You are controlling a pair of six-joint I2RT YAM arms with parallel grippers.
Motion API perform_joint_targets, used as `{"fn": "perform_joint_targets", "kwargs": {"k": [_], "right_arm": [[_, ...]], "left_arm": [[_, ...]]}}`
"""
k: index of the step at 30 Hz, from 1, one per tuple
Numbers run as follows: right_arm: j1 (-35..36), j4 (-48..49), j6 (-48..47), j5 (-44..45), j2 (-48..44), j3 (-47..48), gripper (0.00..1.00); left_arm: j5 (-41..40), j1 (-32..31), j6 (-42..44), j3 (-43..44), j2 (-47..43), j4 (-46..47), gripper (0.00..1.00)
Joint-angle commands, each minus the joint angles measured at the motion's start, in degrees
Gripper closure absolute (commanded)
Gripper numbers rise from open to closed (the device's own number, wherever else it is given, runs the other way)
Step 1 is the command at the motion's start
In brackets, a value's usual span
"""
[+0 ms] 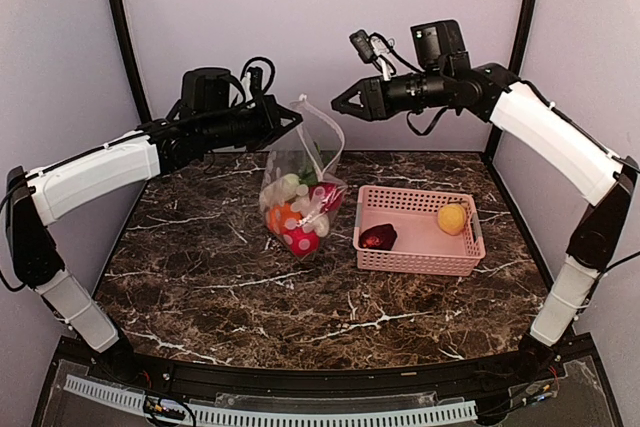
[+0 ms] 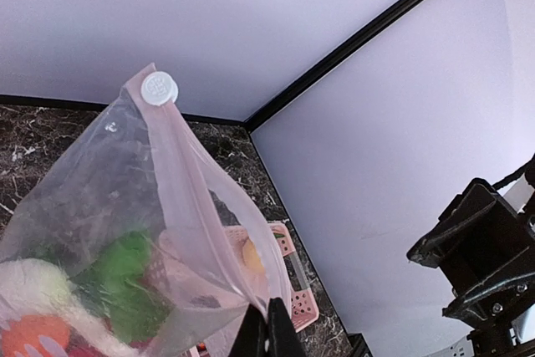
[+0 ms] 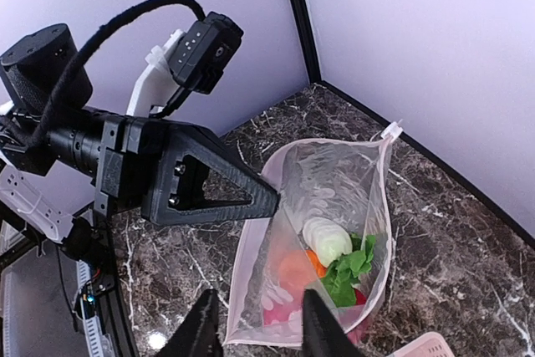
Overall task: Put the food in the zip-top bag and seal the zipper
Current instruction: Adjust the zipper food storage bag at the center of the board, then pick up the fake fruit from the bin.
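Note:
The zip-top bag (image 1: 300, 197) hangs open over the marble table, and my left gripper (image 1: 290, 117) is shut on its top edge. The left wrist view shows those jaws (image 2: 267, 319) pinching the bag's rim, with the pinkish zipper (image 2: 185, 190) running up to a white slider (image 2: 159, 88). Food lies inside the bag: a white piece (image 3: 328, 240), a green leafy piece (image 3: 351, 269) and an orange piece (image 1: 282, 217). My right gripper (image 1: 340, 102) hovers above the bag's mouth (image 3: 334, 141), open (image 3: 255, 332) and holding nothing. A maroon piece (image 1: 378, 237) and a yellow piece (image 1: 452, 217) lie in the basket.
A pink slotted basket (image 1: 415, 202) stands on the table just right of the bag. Pale walls with black corner posts (image 1: 125, 37) enclose the back and sides. The two arms reach in from the left and right.

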Motion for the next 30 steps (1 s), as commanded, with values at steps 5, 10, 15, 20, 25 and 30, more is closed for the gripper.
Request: {"fn": "perform_joint_targets", "kwargs": {"k": [5, 10, 15, 20, 25, 30], "right_arm": [[-1.9, -1.4, -6.0, 3.4, -1.3, -3.1, 0.47], [-11.3, -5.3, -11.2, -4.6, -4.0, -7.2, 0.29], [-14.5, -12.4, -26.5, -4.3, -5.9, -15.3, 0.24], [-16.3, -16.1, -35.2, -8.3, -7.6, -24.3, 0.28], [-16.4, -19.3, -44.9, -7.8, -5.8, -26.6, 0.32], [-16.4, -20.9, -53.9, -7.8, -2.0, -25.9, 0.3]], "left_arm": [[-1.1, 1.7, 4.8, 3.2, -0.2, -7.0, 0.99], [-1.8, 3.2, 13.0, 12.1, 0.0, -23.3, 0.99], [-1.1, 3.8, 23.7, 27.0, 5.5, -45.6, 0.99], [6.2, 3.9, 26.3, 32.4, 11.7, -53.3, 0.99], [13.5, 1.3, 26.2, 31.8, 15.7, -51.3, 0.99], [15.9, -2.1, 25.2, 32.7, 19.1, -49.0, 0.99]]}}
